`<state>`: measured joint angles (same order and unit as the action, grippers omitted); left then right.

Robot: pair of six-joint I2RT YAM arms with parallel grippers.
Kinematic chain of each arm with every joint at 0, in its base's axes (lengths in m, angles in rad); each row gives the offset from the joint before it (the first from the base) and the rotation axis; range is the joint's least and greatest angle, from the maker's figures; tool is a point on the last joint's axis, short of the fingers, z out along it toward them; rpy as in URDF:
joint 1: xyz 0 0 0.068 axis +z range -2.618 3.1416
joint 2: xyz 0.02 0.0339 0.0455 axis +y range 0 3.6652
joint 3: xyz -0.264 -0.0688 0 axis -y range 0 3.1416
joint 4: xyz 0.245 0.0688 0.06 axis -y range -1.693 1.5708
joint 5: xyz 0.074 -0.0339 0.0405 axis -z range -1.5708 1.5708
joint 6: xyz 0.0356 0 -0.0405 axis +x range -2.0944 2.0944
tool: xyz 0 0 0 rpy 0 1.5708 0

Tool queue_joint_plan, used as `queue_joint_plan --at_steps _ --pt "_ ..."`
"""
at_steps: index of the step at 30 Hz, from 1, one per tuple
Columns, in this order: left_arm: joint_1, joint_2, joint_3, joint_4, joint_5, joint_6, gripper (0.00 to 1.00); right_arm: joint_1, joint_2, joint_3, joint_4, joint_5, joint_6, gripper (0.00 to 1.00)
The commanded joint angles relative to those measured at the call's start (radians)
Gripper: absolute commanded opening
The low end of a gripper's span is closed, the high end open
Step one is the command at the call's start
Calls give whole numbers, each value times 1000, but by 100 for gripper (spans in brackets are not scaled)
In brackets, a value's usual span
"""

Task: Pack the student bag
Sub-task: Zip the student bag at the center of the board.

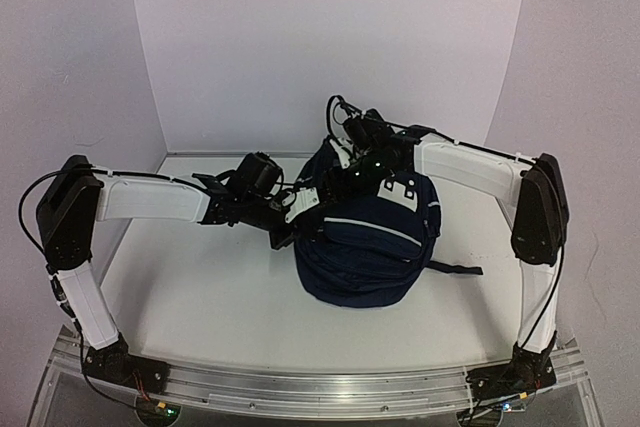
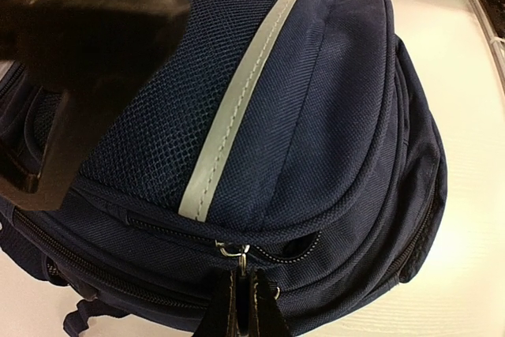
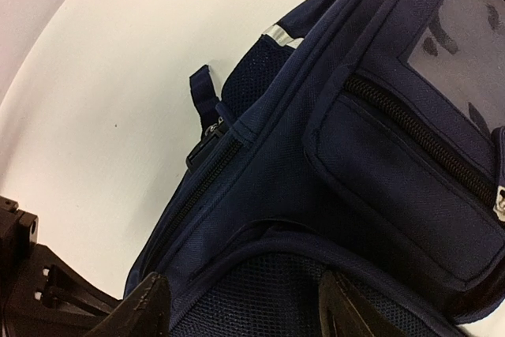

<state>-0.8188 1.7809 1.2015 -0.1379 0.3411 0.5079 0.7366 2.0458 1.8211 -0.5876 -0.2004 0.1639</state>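
The student bag (image 1: pixel 370 242): right pincer (image 3: pixel 248 313) spread wide on it; left pincer (image 1: pixel 292 219) closed on its zipper pull.

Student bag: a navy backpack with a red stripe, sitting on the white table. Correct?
No. The stripe on the student bag is grey, not red; the left wrist view shows it. The rest holds: a navy backpack on the white table.

White tabletop (image 1: pixel 200 302), matte. The student bag (image 1: pixel 362 252) lies on it, right of centre toward the back. One dark strap (image 1: pixel 455 268) trails rightward onto the surface.
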Motion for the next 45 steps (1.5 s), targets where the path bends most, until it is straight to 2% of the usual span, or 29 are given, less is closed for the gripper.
queue_joint_plan --at_steps 1,3,6,9,11,12,18,23,25,27,28,30,32,35,37,40,42,45 --pt "-12 -40 -5 -29 36 13 0 25 51 61 -59 38 58 66" --pt "-13 -38 0 -31 32 10 0 35 74 81 -78 64 75 66" --pt "-13 -36 7 -36 33 3 0 48 116 104 -100 97 98 54" --pt "-22 -37 12 -39 23 -6 0 48 151 141 -119 112 114 31" --pt "-32 -35 20 -57 10 -8 0 47 163 160 -120 112 124 6" --pt "-39 -36 24 -65 8 -12 0 46 167 174 -120 119 129 1" --pt "-122 -67 7 -73 -18 -87 0 21 199 255 -106 190 169 0" --pt "-206 -63 -15 3 -39 -205 0 5 275 336 -96 195 196 0" --pt "-224 -37 -15 45 -60 -256 0 -4 301 363 -95 161 202 0" --pt "-224 -10 -12 63 -101 -300 0 -28 309 389 -93 59 203 0" --pt "-217 -4 -22 81 -122 -309 0 -46 299 393 -91 12 195 1" --pt "-184 -5 -39 101 -119 -338 0 -76 254 379 -87 -60 179 24" --pt "-148 -24 -63 126 -91 -361 0 -119 175 343 -82 -140 160 40" --pt "-93 -52 -88 134 -76 -372 0 -195 41 228 -81 -231 133 71" --pt "-50 -63 -93 134 -61 -381 0 -246 -69 109 -81 -279 98 85" --pt "11 -66 -90 133 -39 -376 0 -320 -233 -101 -81 -386 27 97" --pt "41 -62 -83 133 -30 -359 0 -358 -311 -259 -82 -437 -5 98" --pt "72 -47 -58 102 2 -343 0 -388 -394 -407 -129 -491 -61 96"
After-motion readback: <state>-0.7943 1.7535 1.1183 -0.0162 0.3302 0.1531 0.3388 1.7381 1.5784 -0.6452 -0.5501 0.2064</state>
